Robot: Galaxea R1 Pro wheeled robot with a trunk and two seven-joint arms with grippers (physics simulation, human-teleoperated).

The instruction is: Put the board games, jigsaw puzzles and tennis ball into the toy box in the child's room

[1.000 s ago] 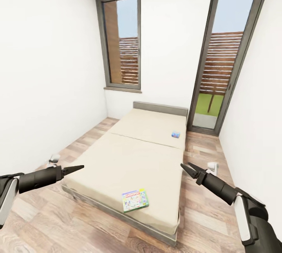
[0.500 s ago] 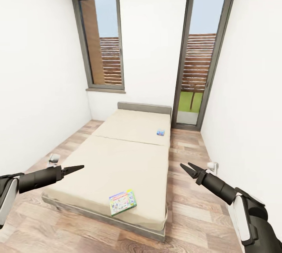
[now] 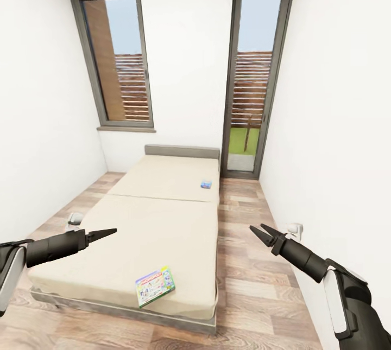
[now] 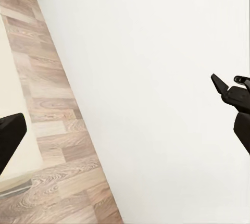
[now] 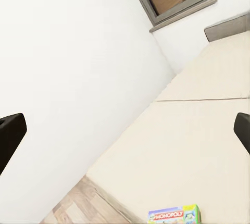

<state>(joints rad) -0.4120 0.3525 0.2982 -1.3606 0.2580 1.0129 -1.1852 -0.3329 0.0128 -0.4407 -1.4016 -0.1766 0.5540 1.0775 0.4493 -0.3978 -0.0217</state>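
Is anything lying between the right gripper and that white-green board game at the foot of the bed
Nothing visible does. The right gripper hangs open over the wood floor beside the bed, and the white-green board game lies flat near the mattress's near edge with only bare mattress around it. The blue board game sits far off, near the headboard.

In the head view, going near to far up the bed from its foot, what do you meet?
White-green board game near the foot edge → seam across the beige mattress → small blue board game by the bed's right edge → grey headboard → white wall with window and glass door.
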